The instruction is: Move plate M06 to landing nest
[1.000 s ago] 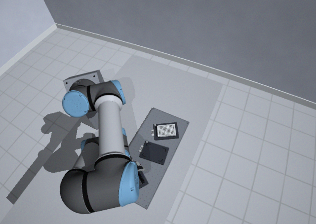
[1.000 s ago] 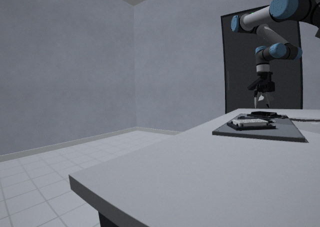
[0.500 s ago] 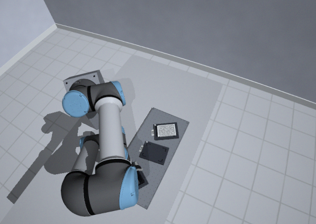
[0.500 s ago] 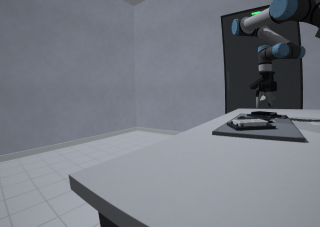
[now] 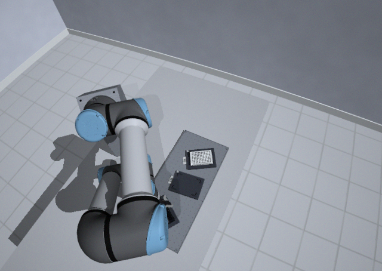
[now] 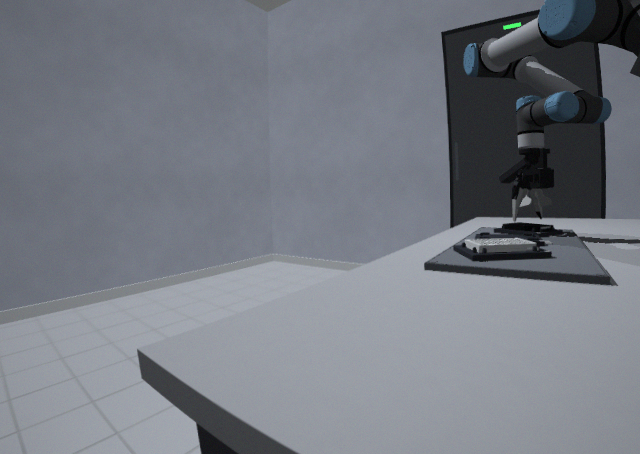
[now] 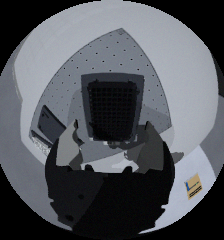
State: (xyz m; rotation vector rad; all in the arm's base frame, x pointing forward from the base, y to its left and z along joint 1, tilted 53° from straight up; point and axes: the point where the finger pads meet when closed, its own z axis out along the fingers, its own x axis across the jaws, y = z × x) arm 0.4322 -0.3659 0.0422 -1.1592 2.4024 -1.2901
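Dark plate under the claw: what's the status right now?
Gripper open, empty, above dark plate. Plate sits in its holder, untouched. Nothing in the way.

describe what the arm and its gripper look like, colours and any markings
The arm has pale grey tube links, dark grey joint housings with black seam rings, and light blue round end caps. Its square grey base plate shows dark bolt holes. The black two-jaw gripper has pale, tapered fingers; a small yellow label with blue print sits beside its body.

Base board (image 5: 212, 157): matt grey, perforated w/ small holes. White plate (image 5: 201, 157): matt plastic look, dotted w/ wells. Arm tube (image 5: 132, 160) smooth, satin; joint caps (image 5: 91, 125) looked blue plastic.
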